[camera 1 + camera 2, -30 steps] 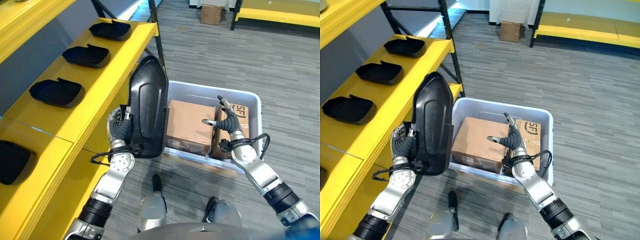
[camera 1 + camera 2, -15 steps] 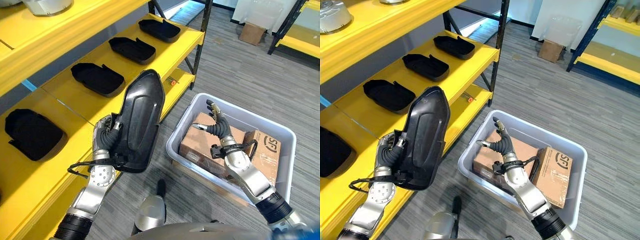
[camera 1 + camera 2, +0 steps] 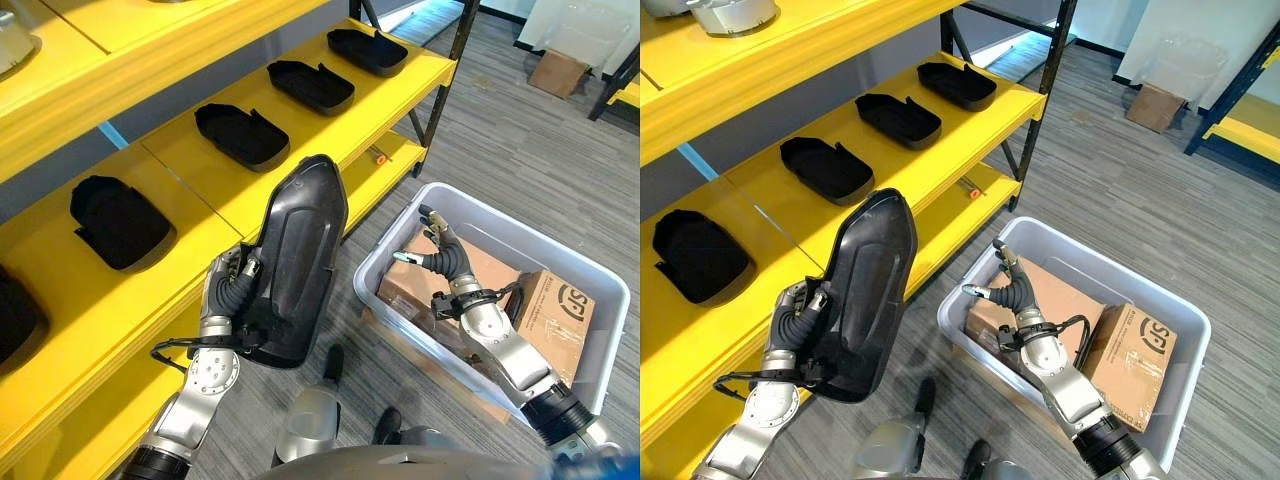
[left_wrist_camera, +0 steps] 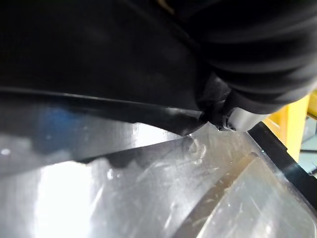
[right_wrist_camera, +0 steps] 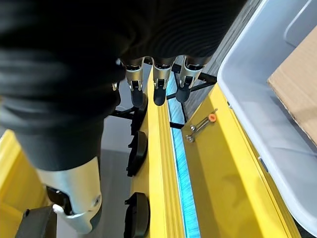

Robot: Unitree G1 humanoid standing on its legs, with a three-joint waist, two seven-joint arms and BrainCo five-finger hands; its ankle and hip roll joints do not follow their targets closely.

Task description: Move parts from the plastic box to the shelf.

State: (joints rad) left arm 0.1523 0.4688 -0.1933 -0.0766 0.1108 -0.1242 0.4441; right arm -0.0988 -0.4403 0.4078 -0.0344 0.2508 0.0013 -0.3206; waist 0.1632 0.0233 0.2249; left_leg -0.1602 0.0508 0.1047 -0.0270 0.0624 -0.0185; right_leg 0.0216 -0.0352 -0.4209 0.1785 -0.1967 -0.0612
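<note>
A long glossy black part (image 3: 295,260) stands upright in front of the yellow shelf (image 3: 190,185), and my left hand (image 3: 232,290) is curled round its lower edge. The part's shiny surface (image 4: 148,188) lies right against the left wrist camera. Several black parts (image 3: 240,135) lie in a row on the shelf. The grey plastic box (image 3: 392,238) sits on the floor to the right with two cardboard boxes (image 3: 500,275) inside. My right hand (image 3: 447,265) hovers over the box's near corner, its fingers (image 5: 158,84) straight and holding nothing.
A dark shelf post (image 3: 440,90) rises between the shelf's end and the box. A small orange-headed bolt (image 3: 378,155) lies on the lower shelf board. A cardboard box (image 3: 555,70) stands on the carpet further back. A silver round part (image 3: 730,12) sits on the upper shelf.
The whole picture has swung towards the shelf, so the camera moved. My left hand still holds the black part upright, now closer to the shelf. The right hand stays open over the box.
</note>
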